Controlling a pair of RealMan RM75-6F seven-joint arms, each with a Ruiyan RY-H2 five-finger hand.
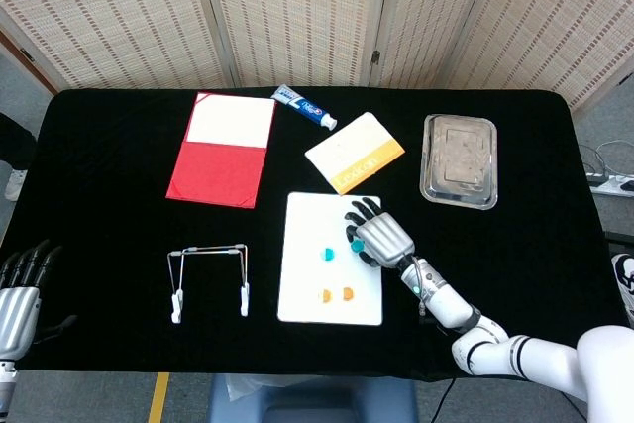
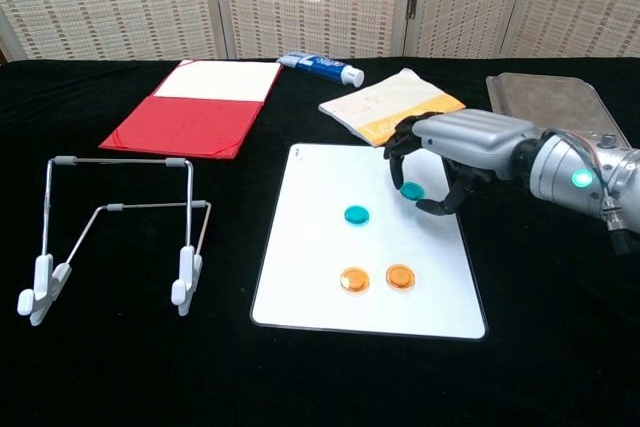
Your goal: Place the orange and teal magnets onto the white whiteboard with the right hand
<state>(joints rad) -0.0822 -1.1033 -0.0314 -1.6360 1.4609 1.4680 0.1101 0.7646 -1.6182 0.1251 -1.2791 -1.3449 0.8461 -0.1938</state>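
Observation:
The white whiteboard [image 1: 330, 294] [image 2: 330, 277] lies flat at the table's front centre. On it sit one teal magnet [image 1: 328, 254] [image 2: 355, 215] and two orange magnets [image 1: 325, 296] [image 2: 354, 279], [image 1: 348, 293] [image 2: 399, 275]. My right hand [image 1: 378, 237] [image 2: 452, 147] hovers over the board's upper right part and pinches a second teal magnet [image 1: 357, 244] [image 2: 411, 190] in its fingertips. My left hand [image 1: 18, 296] hangs at the table's front left edge with fingers apart, holding nothing.
A red folder [image 1: 223, 148] [image 2: 198, 107] lies at the back left, with a toothpaste tube [image 1: 305, 107], an orange-and-white booklet [image 1: 354, 152] and a metal tray [image 1: 460, 159] further right. A wire stand [image 1: 209, 277] [image 2: 115, 232] sits left of the board.

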